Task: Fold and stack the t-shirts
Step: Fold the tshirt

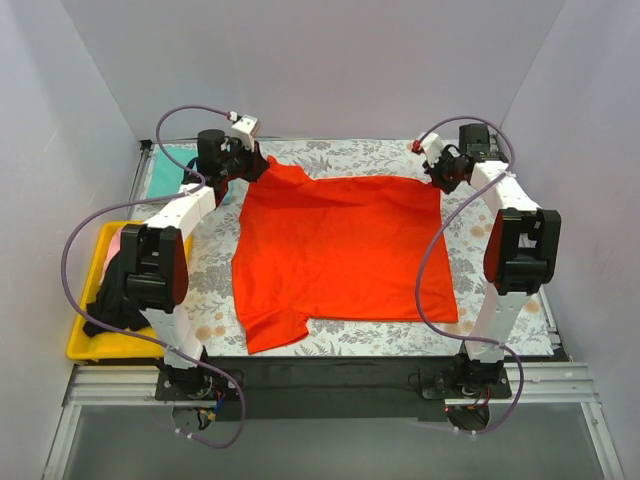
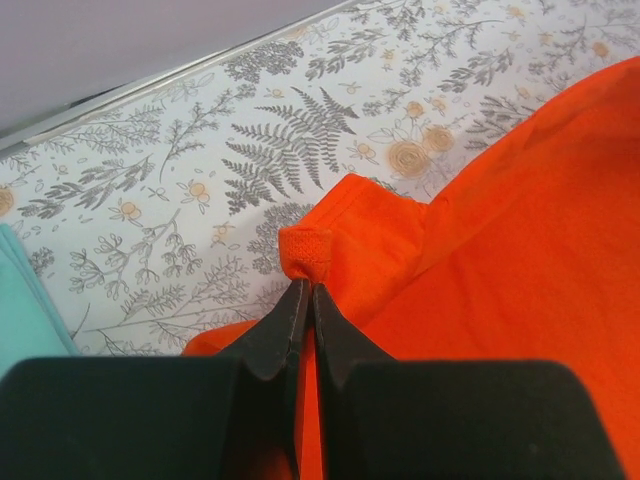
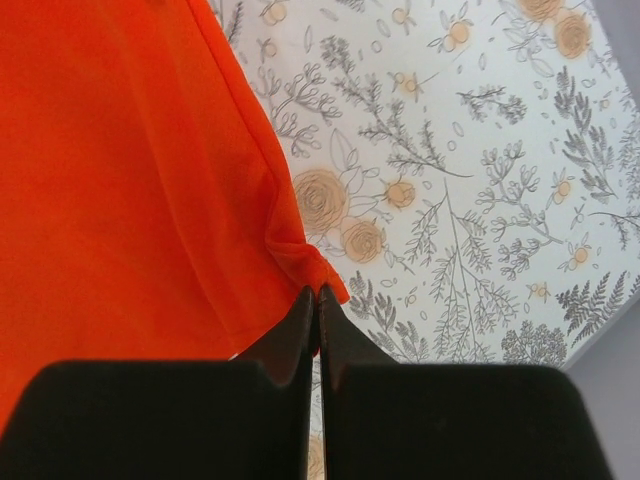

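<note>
Clamping orange shirt (image 1: 340, 255) corners at the tips of the left gripper (image 2: 310, 290) and right gripper (image 3: 318, 292), both closed on cloth, probably to fold it over.

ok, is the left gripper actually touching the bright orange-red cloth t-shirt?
Touching. The left wrist view shows the left gripper with jaws closed on a small fold at the edge of the bright orange-red cloth t-shirt.
</note>
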Controlling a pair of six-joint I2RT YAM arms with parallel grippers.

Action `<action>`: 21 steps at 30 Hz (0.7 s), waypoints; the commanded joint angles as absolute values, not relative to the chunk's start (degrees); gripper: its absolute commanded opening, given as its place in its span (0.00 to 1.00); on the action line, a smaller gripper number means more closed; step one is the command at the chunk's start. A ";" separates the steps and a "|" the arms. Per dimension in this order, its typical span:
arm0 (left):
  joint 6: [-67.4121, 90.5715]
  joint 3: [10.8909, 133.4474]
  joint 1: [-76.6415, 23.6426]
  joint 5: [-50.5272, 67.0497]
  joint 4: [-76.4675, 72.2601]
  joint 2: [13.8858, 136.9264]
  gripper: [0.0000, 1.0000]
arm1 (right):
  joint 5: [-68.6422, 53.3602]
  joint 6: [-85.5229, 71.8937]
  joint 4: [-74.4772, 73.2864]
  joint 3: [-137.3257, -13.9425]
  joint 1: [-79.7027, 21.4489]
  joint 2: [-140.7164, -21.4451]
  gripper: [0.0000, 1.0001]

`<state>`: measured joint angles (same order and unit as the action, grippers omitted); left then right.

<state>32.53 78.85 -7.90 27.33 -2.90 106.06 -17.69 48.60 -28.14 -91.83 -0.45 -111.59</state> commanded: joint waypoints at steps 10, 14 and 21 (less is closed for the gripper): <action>30.23 63.83 -7.47 29.35 3.86 91.41 0.00 | -17.67 59.32 -28.92 -82.18 1.14 -105.03 0.01; 30.15 59.26 -8.08 29.80 5.71 88.25 0.00 | -18.63 59.06 -29.00 -81.39 1.14 -105.99 0.01; 30.67 55.81 -8.44 25.84 7.73 88.59 0.00 | -17.05 61.87 -28.92 -79.19 1.23 -107.49 0.01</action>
